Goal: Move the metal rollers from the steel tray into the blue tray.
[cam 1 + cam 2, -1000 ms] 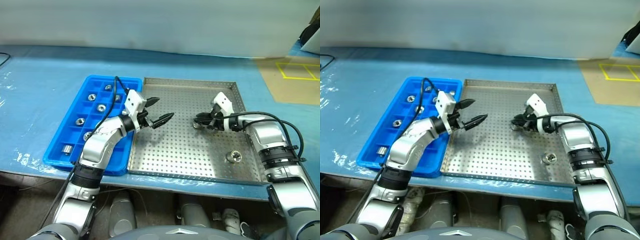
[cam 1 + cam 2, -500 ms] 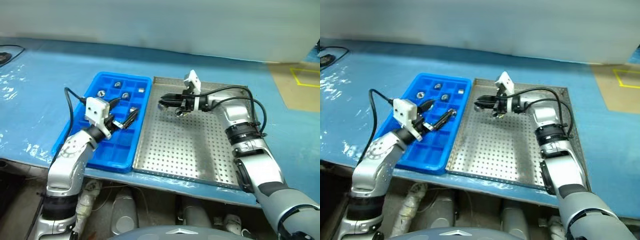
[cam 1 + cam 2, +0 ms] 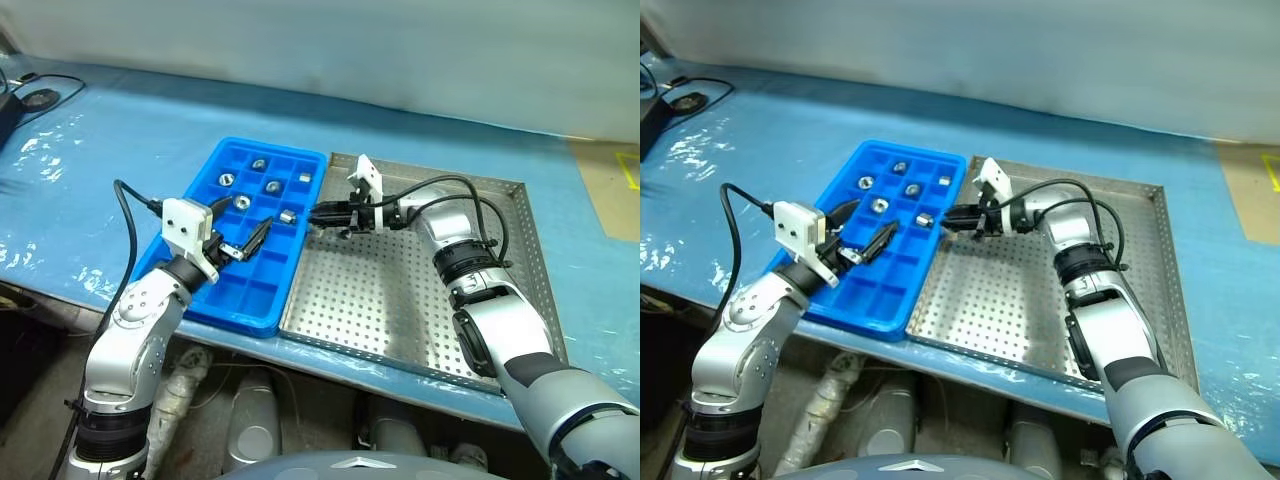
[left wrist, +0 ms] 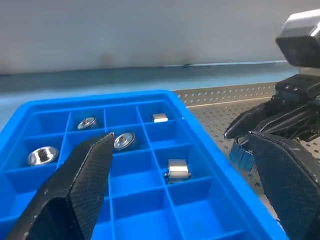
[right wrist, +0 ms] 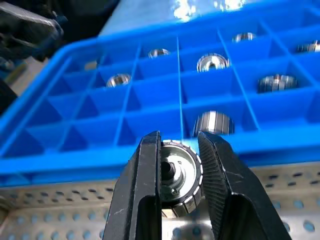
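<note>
The blue tray lies left of the steel tray, edge to edge. Several metal rollers sit in the blue tray's far cells. My right gripper reaches leftward over the seam between the trays. It is shut on a metal roller, gripped by its rounded side just short of the blue tray's rim. My left gripper hovers open over the middle of the blue tray with nothing between its fingers. In the left wrist view the right gripper shows beside the blue tray.
Both trays rest on a table covered in blue plastic sheet. A black cable lies at the far left corner. A brown patch with yellow tape sits at the far right. The table's front edge runs just below the trays.
The camera has swung left. My right gripper carried the roller leftward across the steel tray to the blue tray's edge. My left gripper drew back from the steel tray to over the blue tray, still open.
</note>
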